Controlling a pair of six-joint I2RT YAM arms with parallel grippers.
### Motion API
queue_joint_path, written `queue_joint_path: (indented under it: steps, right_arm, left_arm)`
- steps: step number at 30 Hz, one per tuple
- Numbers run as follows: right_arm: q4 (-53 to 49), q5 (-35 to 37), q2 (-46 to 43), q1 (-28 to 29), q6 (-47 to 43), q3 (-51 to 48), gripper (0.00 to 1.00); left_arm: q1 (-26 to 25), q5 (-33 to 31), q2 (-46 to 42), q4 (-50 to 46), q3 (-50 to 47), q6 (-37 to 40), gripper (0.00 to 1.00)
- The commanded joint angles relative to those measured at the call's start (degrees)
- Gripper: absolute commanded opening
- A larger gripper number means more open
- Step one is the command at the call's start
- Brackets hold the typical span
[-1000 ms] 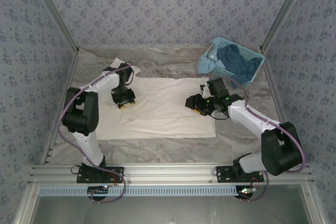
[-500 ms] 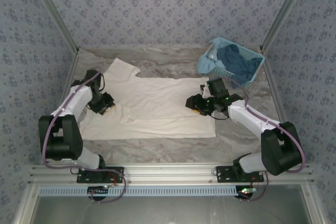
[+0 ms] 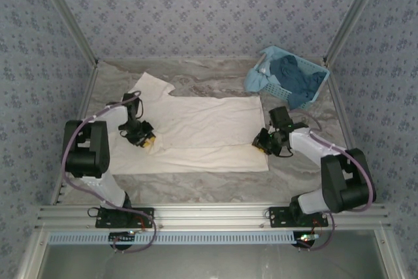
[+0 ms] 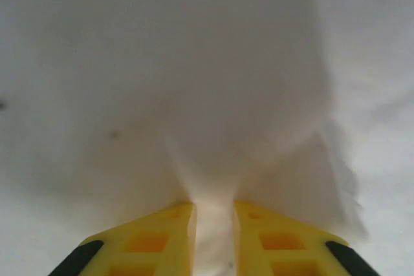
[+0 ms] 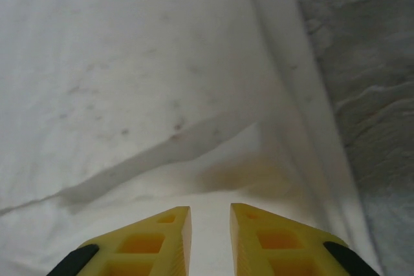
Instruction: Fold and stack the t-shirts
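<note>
The left gripper is slightly open at the cream t-shirt. Its yellow fingers stand close together, and a ridge of cloth lies at the narrow gap between them. In the left wrist view the cloth puckers away from the fingertips and a small dark speck sits on the fabric to the left. Seen from above, this gripper rests on the left part of the shirt, just in from its left edge and below the spread sleeve.

The right gripper sits low over the shirt's right edge, its yellow fingers also set narrow. White cloth shows in the gap, but whether it is pinched cannot be told. Ahead of the fingertips a shadowed crease runs diagonally across the fabric. The hem lies to the right, against the grey marbled tabletop.

The t-shirt lies flat and spread across the middle of the table, between the two arms. A light blue lattice basket stands tilted at the far right corner, well apart from the shirt, with dark blue cloth inside. Patterned wallpaper lines the enclosure.
</note>
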Motion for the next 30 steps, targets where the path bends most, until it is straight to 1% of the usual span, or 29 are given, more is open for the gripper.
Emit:
queue_joint_path:
  steps: [1, 3, 7, 8, 10, 13, 15, 17, 20, 22, 25, 30]
  right_arm:
    - [-2.04, 3.65, 3.78, -1.27, 1.45, -0.04, 0.23]
    - [-3.29, 5.44, 4.12, -1.56, 1.61, 0.21, 0.23]
    - [-5.56, 8.91, 1.34, -1.47, 0.28, 1.19, 0.23]
    - [-6.63, 9.53, 0.35, -0.92, -0.39, 1.90, 0.23]
    - [-8.69, 10.98, -1.42, 0.80, -1.36, 3.50, 0.24]
    - [-10.65, 12.94, -3.43, 4.39, -2.13, 5.62, 0.27]
    - [-9.95, 12.47, -3.80, 6.61, -2.14, 6.01, 0.31]
    - [-8.13, 10.68, -2.83, 8.43, -2.15, 6.20, 0.32]
    - [-4.39, 5.81, -0.41, 9.78, -2.71, 5.69, 0.32]
    - [-4.12, 4.10, 1.68, 10.67, -2.76, 6.10, 0.32]
    - [-6.78, 2.48, 5.75, 11.73, -3.02, 7.08, 0.32]
    - [-10.60, -1.20, 10.97, 12.87, -2.76, 7.11, 0.33]
  left_arm:
    - [1.10, -4.51, 0.50, -1.50, 1.70, 1.51, 0.29]
    - [1.54, -6.64, -0.38, -2.95, 2.21, 2.07, 0.37]
    - [2.65, -11.59, -4.58, -7.02, 2.82, 2.36, 0.47]
    - [3.05, -10.91, -6.41, -6.60, 2.56, 2.42, 0.49]
    - [3.19, -10.38, -9.97, -6.35, 2.17, 2.29, 0.50]
    - [4.08, -10.37, -12.89, -7.66, 2.05, 1.77, 0.47]
    - [5.42, -8.44, -13.05, -7.00, 0.89, 1.41, 0.43]
    - [6.49, -6.00, -11.69, -5.95, -0.46, 0.73, 0.36]
    - [6.67, -5.18, -9.47, -5.22, -1.79, -0.31, 0.31]
    - [6.71, -5.18, -8.22, -4.38, -3.02, -1.21, 0.30]
    - [7.58, -6.06, -6.18, -3.98, -4.97, -2.26, 0.29]
    - [10.03, -9.27, -7.76, -4.41, -9.27, -2.63, 0.29]
